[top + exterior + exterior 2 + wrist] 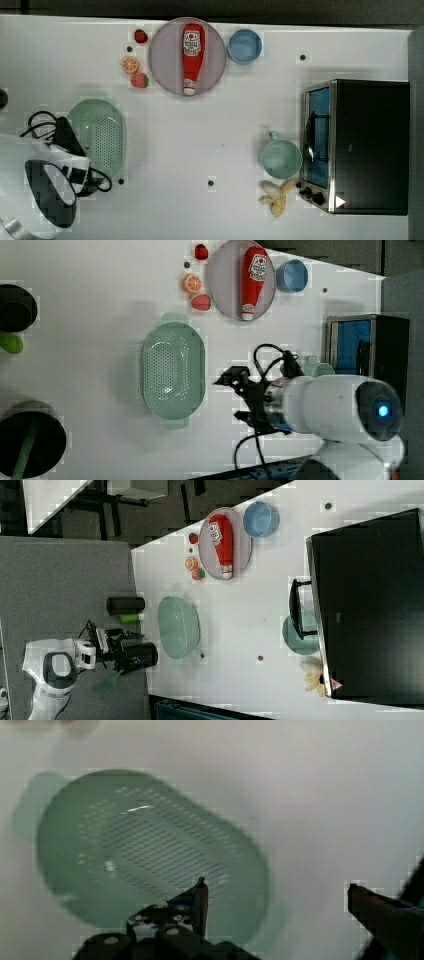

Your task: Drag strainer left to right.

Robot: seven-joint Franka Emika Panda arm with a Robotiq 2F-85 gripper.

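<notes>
The pale mint-green oval strainer (102,135) rests on the white table at the top view's left, its holed basin facing up and a tab handle at each narrow end (175,318). My gripper (277,892) hovers above it, open, with nothing between its fingers. In the wrist view one fingertip (200,892) hangs over the basin's near edge and the other (357,895) is over bare table beyond the rim. In the top view the arm's black hand (70,142) covers the strainer's left side. In the left view the gripper (228,399) appears just right of the strainer (172,371).
A greyish-lilac plate (162,55) with a red ketchup bottle (192,55) lies at the back, by a blue bowl (244,46), two strawberries and an orange slice (130,64). A mint mug (281,158), a banana (276,196) and a toaster oven (370,145) stand at the top view's right.
</notes>
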